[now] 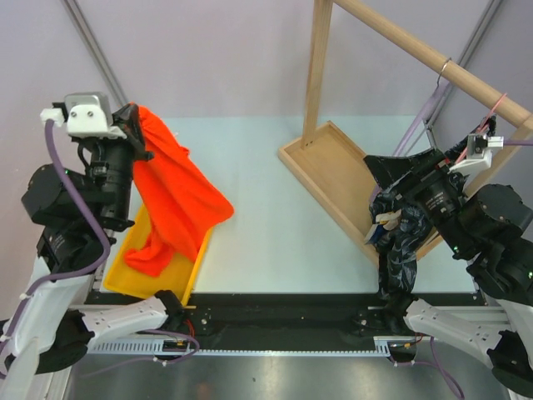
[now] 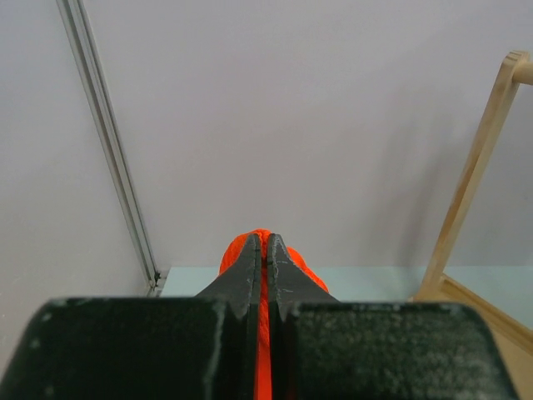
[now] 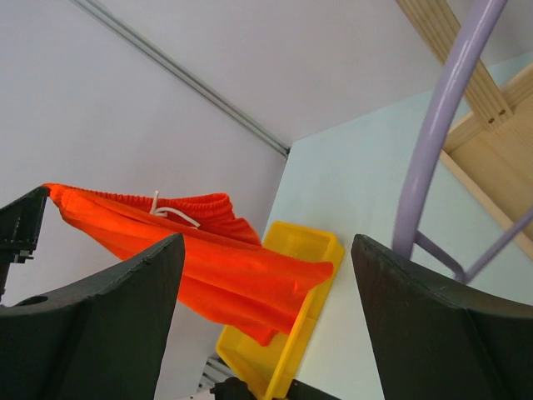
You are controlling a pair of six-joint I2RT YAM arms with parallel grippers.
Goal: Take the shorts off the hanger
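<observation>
Above the yellow tray (image 1: 125, 275), left hand (image 2: 265, 243) clenches limp orange shorts (image 1: 179, 196); right hand (image 3: 266, 250) gapes, seemingly beside mottled shorts (image 1: 400, 254)

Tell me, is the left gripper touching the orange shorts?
Touching. The left wrist view shows the left gripper shut on the orange shorts, with orange fabric pinched between its jaws.

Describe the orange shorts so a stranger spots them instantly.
On the table's left side a yellow tray lies at the near edge. Above it the left hand pinches the orange shorts, draping into the tray; the other pair is dark.
</observation>
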